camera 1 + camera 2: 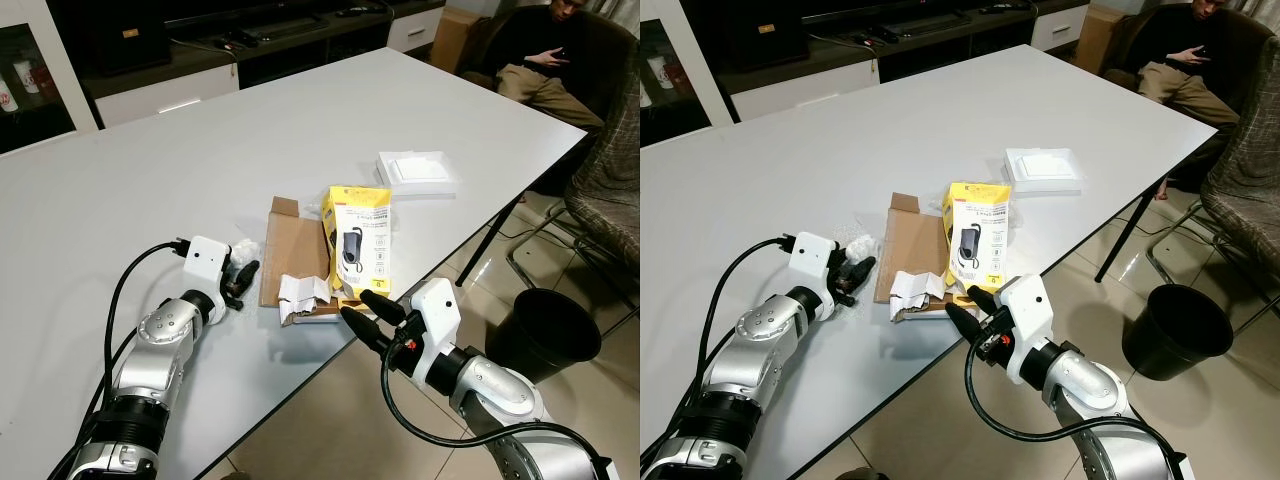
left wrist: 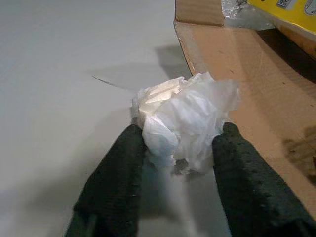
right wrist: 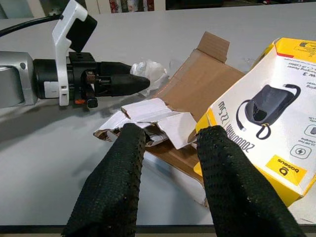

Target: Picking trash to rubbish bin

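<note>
White table with litter near its front edge. One yellow retail box rests at a tilt, printed with a picture of a power bank with a cable; the right wrist view shows a "baseus" logo and "20000mAh" on it, the smaller print being illegible. Beside it lie one flattened brown cardboard sheet, one torn white carton piece and one crumpled white tissue. One white flat box sits farther back near the table's right edge.

The left arm reaches forward over the table, forearm low. The left gripper has its two black fingers closed against opposite sides of the crumpled white tissue, which rests on the table just beside the cardboard sheet.

The right arm extends from below the table edge, angled up toward the litter. The right gripper holds nothing; its fingers stand parted, tips near the torn white carton piece and the yellow box corner.

One black rubbish bin stands on the tiled floor to the right of the table. A seated person occupies a chair in the far right corner.
</note>
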Robot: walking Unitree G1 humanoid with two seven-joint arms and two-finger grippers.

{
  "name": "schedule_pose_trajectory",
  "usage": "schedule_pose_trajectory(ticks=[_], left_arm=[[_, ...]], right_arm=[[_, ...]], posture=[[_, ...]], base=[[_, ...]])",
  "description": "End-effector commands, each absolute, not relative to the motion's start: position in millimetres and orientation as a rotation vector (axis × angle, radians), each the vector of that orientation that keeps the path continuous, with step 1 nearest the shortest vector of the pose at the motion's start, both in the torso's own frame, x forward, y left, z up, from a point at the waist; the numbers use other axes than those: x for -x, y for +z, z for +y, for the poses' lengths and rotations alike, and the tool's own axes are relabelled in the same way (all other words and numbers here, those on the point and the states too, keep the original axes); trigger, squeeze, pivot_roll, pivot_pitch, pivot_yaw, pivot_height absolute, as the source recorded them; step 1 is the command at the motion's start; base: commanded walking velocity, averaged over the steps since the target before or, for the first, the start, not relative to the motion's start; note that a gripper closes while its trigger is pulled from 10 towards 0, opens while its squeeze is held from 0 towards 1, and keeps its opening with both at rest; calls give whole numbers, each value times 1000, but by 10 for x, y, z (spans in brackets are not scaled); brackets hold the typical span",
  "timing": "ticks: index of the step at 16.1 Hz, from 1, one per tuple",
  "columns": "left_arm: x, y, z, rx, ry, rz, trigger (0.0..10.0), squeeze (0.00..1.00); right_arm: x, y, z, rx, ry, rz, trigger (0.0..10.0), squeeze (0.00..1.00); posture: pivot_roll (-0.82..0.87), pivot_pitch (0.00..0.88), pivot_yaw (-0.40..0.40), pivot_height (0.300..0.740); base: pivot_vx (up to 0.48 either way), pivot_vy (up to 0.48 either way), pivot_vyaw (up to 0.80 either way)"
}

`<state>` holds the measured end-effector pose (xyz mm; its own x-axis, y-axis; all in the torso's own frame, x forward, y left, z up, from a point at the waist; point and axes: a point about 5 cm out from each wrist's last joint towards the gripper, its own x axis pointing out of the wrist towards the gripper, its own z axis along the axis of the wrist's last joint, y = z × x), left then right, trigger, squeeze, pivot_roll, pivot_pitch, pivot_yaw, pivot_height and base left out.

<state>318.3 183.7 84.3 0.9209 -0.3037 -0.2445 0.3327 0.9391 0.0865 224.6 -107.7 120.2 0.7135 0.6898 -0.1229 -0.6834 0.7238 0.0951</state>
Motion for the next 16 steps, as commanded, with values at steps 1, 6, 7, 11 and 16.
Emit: schedule_pose_trajectory(ticks=[1, 6, 7, 11, 16], left_arm=[[-3211, 868, 1806, -119, -345, 219, 0, 0], [-3208, 874, 1804, -110, -350, 215, 0, 0], [-3208, 875, 1805, -109, -350, 214, 0, 0], [-3205, 883, 1827, -99, -334, 208, 0, 0], [-3208, 949, 1930, -82, -277, 174, 0, 0]], right_arm=[[-2248, 1227, -1088, -36, 764, 147, 10000, 0], [-2251, 1226, -1084, -35, 760, 146, 10000, 0], [-2253, 1226, -1083, -35, 759, 146, 10000, 0], [-2274, 1233, -1081, -33, 754, 139, 10000, 0], [-2489, 1271, -1107, -27, 688, 103, 10000, 0]], posture=[[32, 30, -47, 740], [32, 29, -43, 740], [32, 29, -43, 740], [32, 29, -43, 740], [44, 24, -52, 740]], base=[[0, 0, 0], [0, 0, 0], [0, 0, 0], [0, 0, 0], [0, 0, 0]])
